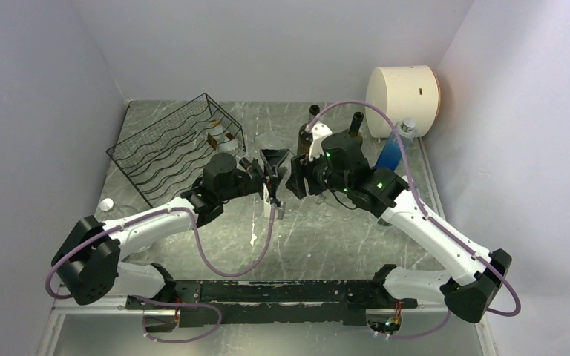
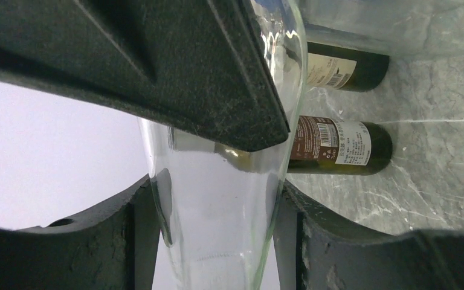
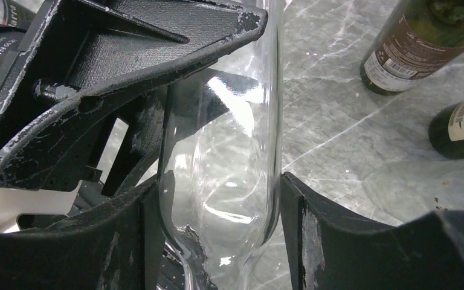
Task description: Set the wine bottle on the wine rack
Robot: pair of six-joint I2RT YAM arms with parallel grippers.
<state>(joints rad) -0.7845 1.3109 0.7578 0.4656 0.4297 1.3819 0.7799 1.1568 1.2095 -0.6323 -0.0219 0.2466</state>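
A clear glass wine bottle [image 1: 271, 196] is held between both arms above the middle of the table. My left gripper [image 1: 266, 179] is shut on it. In the left wrist view both pads press the glass [image 2: 217, 211] around my left gripper [image 2: 217, 241]. My right gripper [image 1: 297, 184] meets it from the right. In the right wrist view the bottle [image 3: 223, 169] fills the gap of my right gripper [image 3: 220, 235] and touches both pads. The black wire wine rack [image 1: 174, 144] stands at the back left, apart from the bottle.
Two dark labelled bottles [image 1: 308, 133] [image 1: 355, 126] stand behind the grippers, also visible as dark bottles [image 2: 338, 145] [image 3: 411, 48]. A blue bottle [image 1: 390, 153] and a white drum [image 1: 402, 90] sit at the back right. A small white cap [image 1: 106, 205] lies near the left wall.
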